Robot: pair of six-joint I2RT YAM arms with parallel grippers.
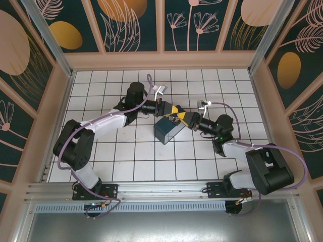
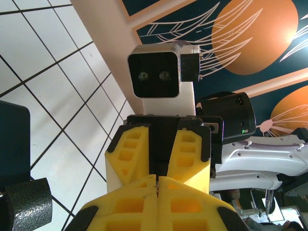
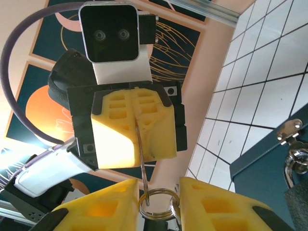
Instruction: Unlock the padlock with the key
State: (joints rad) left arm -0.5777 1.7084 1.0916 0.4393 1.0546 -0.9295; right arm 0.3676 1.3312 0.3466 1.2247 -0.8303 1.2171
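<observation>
Left arm reaches in from the counter's (image 1: 126, 151) left side to mid-counter. Left end effector (image 2: 157, 184) is pressed together, yellow fingers (image 2: 192, 211) meeting flat along one seam. In the right wrist view that seam clamps the tip of the key (image 3: 143, 166). The blade is seen edge-on, thin and silvery, running from the seam towards the camera.

The key is held up in the air between the two end effectors, over the middle of the counter and just above the box (image 1: 169, 130).

The key's ring (image 3: 159, 215) sits between the fingers of the right end effector (image 3: 159, 185). Those fingers stand a little apart, one each side of the ring, close against it. Can't tell whether they pinch it or only flank it.

Right arm comes in from the counter's right side, nose to nose with the left one in the top view.

Right of that, in the right wrist view, is the box's dark blue corner, with a small metal hasp (image 3: 288, 129) on its top edge. The padlock (image 3: 294, 166) hangs there – shackle through the hasp, its dark textured body below at the frame edge. It's just beside the right end effector, apart from the key.
</observation>
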